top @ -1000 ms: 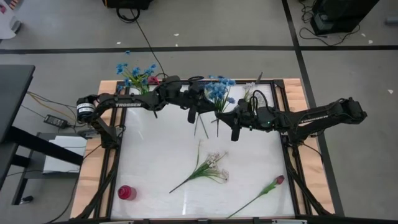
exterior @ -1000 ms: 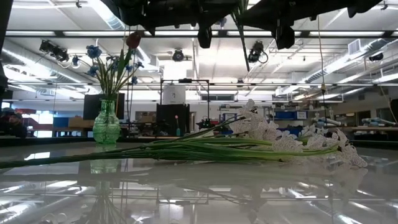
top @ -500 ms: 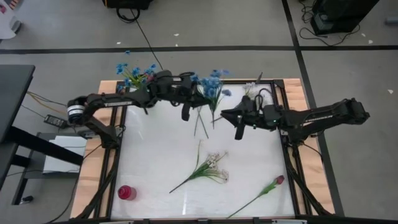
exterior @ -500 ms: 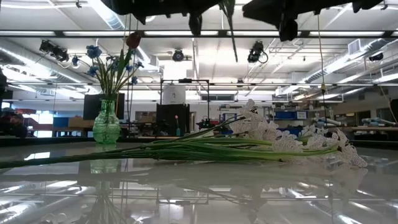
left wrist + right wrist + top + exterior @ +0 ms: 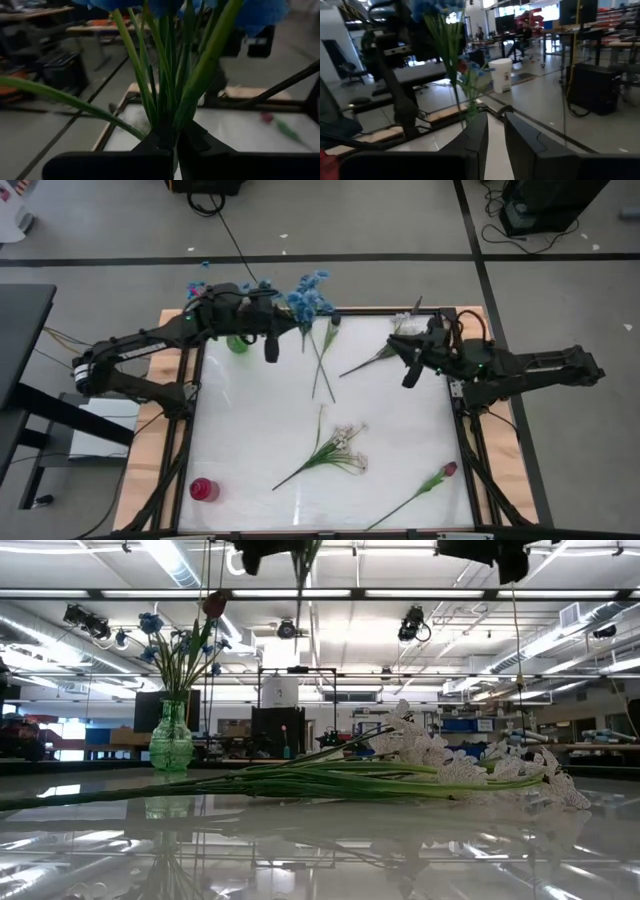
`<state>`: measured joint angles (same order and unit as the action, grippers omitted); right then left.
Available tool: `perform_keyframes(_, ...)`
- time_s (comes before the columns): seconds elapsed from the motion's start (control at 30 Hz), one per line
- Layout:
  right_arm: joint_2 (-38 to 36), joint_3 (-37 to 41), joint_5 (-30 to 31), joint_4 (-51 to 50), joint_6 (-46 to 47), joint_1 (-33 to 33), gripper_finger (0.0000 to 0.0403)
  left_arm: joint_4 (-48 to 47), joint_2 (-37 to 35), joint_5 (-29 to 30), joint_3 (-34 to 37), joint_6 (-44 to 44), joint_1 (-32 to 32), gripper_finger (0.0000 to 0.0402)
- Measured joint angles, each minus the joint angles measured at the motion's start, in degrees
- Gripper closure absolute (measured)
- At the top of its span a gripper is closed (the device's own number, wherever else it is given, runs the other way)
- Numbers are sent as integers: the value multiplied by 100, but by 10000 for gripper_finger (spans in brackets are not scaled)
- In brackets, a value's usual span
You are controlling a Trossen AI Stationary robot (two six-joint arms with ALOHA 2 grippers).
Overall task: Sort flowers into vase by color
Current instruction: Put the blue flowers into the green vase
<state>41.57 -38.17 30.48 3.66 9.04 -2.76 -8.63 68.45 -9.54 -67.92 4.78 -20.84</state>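
Left arm extends from the bench's left side toward its far edge; the left pincer (image 5: pixel 271 345) is raised, fingers (image 5: pixel 155 141) clamped together. Right arm reaches in from the right; the right pincer (image 5: pixel 408 372) is raised near the far right corner, fingers slightly parted.

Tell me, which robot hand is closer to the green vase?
Left. The left hand, holding blue flowers, is above and to the right of the green vase. The right hand is far across the table.

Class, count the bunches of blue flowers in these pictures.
2. One blue bunch is held in the left gripper over the table's far edge; the other bunch stands in the green vase. None seems hidden.
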Motion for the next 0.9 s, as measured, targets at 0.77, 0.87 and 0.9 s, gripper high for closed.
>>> perform_keyframes(0.77,-1466,0,-1926,-1029,-132,13,335,-662,-890,192,4,-183,0,394)
perform_keyframes(0.87,-1529,0,-2035,-1027,-61,11,334,-841,-1135,259,4,-172,8,394)
perform_keyframes(0.9,-1541,0,-2033,-1023,-42,11,333,-945,-1216,316,4,-171,9,395)
